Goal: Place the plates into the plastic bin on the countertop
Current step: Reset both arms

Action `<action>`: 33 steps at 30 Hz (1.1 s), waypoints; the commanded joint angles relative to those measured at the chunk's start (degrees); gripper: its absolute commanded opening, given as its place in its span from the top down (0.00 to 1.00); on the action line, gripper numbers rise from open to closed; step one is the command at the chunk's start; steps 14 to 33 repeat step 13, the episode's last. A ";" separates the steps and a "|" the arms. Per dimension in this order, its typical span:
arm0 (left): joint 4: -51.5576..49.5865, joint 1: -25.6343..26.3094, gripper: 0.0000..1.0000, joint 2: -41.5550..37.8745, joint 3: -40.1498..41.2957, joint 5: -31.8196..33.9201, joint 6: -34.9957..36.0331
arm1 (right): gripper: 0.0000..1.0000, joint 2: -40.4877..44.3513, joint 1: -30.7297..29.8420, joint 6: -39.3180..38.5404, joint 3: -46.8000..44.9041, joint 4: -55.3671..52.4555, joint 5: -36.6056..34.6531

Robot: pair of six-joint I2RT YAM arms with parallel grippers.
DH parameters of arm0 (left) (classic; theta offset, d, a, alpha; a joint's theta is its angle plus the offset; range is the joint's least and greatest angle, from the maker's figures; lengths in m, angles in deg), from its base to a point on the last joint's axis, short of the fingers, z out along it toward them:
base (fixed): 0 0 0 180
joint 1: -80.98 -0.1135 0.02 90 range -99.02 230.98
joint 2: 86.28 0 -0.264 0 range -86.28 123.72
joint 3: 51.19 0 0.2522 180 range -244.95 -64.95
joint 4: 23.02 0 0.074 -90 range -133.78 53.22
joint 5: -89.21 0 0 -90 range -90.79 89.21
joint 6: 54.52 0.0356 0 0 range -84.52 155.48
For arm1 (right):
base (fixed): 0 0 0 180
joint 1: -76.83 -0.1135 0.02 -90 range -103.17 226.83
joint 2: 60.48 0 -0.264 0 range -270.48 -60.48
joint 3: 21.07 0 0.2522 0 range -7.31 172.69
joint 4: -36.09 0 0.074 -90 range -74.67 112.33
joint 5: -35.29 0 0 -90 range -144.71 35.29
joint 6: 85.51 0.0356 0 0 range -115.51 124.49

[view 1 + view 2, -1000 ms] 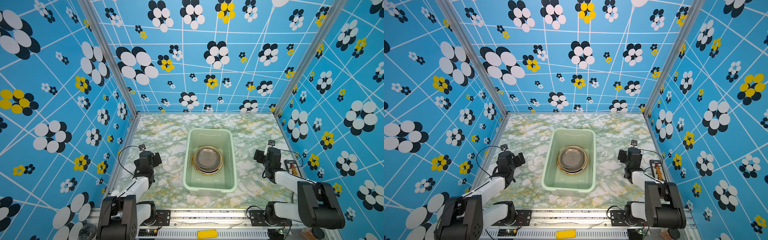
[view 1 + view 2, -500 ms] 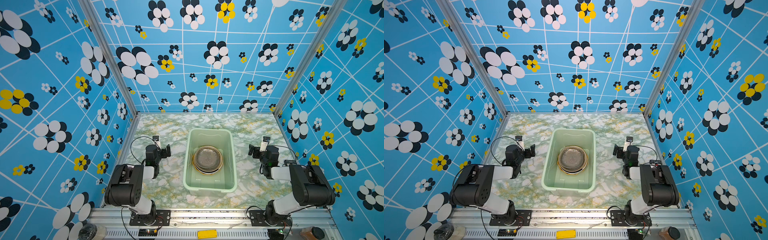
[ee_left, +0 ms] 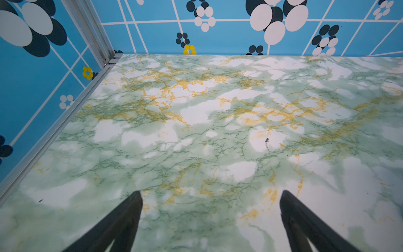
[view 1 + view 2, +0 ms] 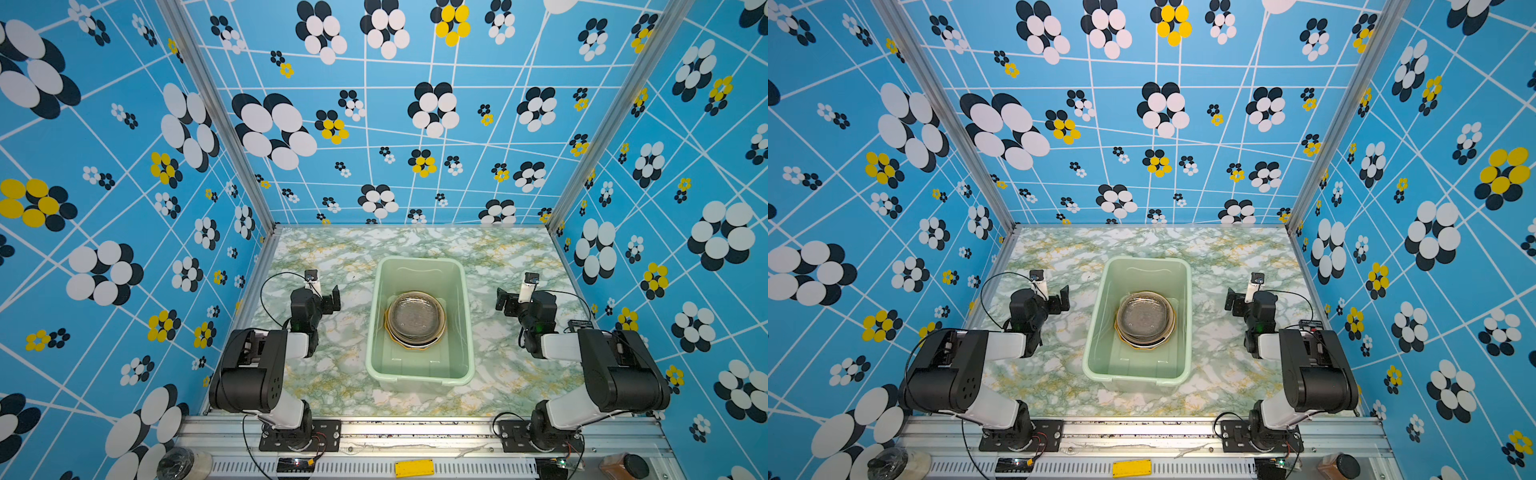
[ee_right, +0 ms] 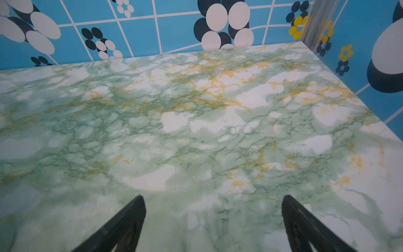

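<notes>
The plates (image 4: pixel 415 319) are lying stacked flat inside the plastic bin (image 4: pixel 419 380), nested one on another near its middle. That is probably how so many are fitting on one floor without leaning on the walls. A clear glass dish is topping the pile and showing grey through its base, while a yellow edge and a dark rim are peeking out beneath it; the count of the stack cannot be told from above. The bin is standing in the middle of the countertop (image 4: pixel 332 374), between the two arms, where either one can reach it. No plate is showing on the marbled surface in any view, so the loading is looking finished. The left gripper (image 4: pixel 331 298) is hanging over bare countertop beside the bin, apart from it, with its jaws spread wide and gripping nothing, as its wrist view is confirming. The right gripper (image 4: pixel 504 301) is mirroring it on the other side, equally wide and empty. Both arms are sitting folded back, seemingly parked clear of the bin.
</notes>
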 commanded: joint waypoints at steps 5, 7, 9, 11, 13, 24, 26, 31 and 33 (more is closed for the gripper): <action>1.84 0.32 0.01 0.06 0.75 0.53 0.78 | 0.01 0.14 -0.73 -0.76 1.10 0.34 -1.69; 1.88 0.35 0.01 0.06 0.76 0.55 0.78 | 0.00 0.16 -0.73 -0.70 1.14 0.38 -1.71; 1.85 0.34 0.01 0.06 0.83 0.54 0.78 | 0.00 0.15 -0.73 -0.59 1.14 0.45 -1.71; 1.88 0.30 0.01 0.06 0.79 0.51 0.78 | 0.01 0.22 -0.68 -0.72 1.01 0.51 -1.71; 1.83 0.31 0.01 0.06 0.82 0.53 0.80 | 0.01 0.29 -0.71 -0.75 0.80 0.90 -1.69; 1.83 0.31 0.01 0.06 0.82 0.53 0.80 | 0.01 0.29 -0.71 -0.75 0.80 0.90 -1.69; 1.83 0.31 0.01 0.06 0.82 0.53 0.80 | 0.01 0.29 -0.71 -0.75 0.80 0.90 -1.69; 1.83 0.31 0.01 0.06 0.82 0.53 0.80 | 0.01 0.29 -0.71 -0.75 0.80 0.90 -1.69; 1.83 0.31 0.01 0.06 0.82 0.53 0.80 | 0.01 0.29 -0.71 -0.75 0.80 0.90 -1.69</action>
